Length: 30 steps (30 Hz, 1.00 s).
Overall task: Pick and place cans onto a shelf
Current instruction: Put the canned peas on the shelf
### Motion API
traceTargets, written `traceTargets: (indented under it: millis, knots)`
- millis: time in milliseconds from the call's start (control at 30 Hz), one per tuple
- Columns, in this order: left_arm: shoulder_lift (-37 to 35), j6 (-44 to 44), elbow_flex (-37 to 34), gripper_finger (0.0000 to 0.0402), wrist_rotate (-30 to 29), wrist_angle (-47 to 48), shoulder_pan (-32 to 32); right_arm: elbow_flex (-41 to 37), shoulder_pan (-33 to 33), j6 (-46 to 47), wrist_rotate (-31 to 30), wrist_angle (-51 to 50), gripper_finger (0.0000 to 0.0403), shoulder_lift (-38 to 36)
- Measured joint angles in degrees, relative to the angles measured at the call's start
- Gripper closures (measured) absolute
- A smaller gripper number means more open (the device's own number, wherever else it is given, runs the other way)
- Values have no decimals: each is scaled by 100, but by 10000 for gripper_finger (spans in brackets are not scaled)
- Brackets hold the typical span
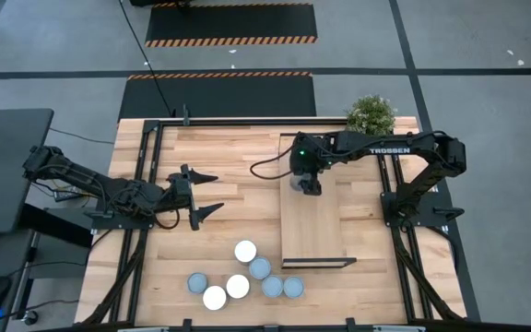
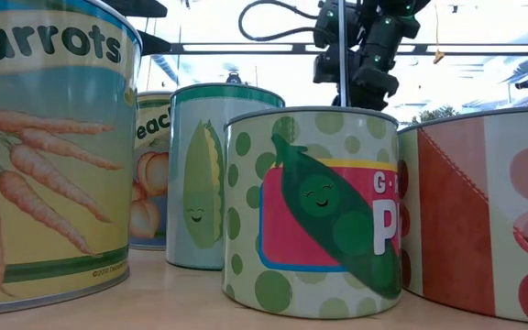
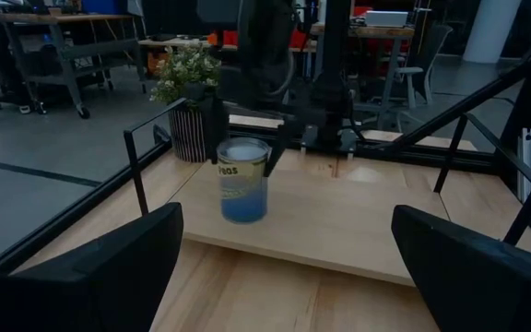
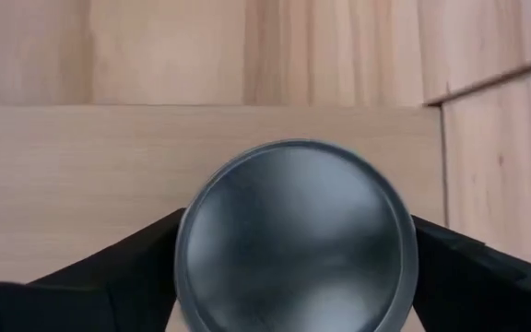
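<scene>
My right gripper hangs over the far end of the light-wood shelf, shut on a can with a round silvery top. Several more cans with pale tops stand upright in a cluster on the tabletop near the front edge, left of the shelf's near end. They fill the low view, with their vegetable labels showing. My left gripper is open and empty over the table's left half, level, pointing toward the shelf. My right gripper pinches the can between its two fingers, one on each side of the wall just below the top rim. The fingers come from above, pointing down. The can is upright, its base at the shelf board near the far end.
A potted green plant stands at the table's far right corner, just beyond the shelf. Dark metal frame rails run along the table's left and right sides. Bare tabletop lies between my left gripper and the shelf.
</scene>
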State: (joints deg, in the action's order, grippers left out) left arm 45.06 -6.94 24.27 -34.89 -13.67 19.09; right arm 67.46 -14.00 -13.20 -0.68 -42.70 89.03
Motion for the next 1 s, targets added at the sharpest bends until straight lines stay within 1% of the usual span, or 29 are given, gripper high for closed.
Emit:
traceTargets:
  millis: [133, 300, 567, 667, 767, 1000]
  knots:
    - [0, 0, 0, 5, -1, 0, 0, 2, 54, 138, -33, -44, 9, 0]
    - [-1, 0, 0, 5, 0, 1, 0, 2, 154, 493, -46, 17, 12, 0]
    - [0, 0, 0, 5, 0, 2, 0, 2, 242, 1837, -468, 322, 16, 0]
    - [-2, -24, 0, 5, 0, 2, 0, 2, 242, 2414, -780, 315, 16, 0]
    - [0, -24, 0, 5, 0, 0, 0, 2, 240, 2697, -1003, 100, 24, 0]
    - [-1, -35, 0, 5, -1, 0, 0, 4, 242, 2742, -1014, -92, 69, -4]
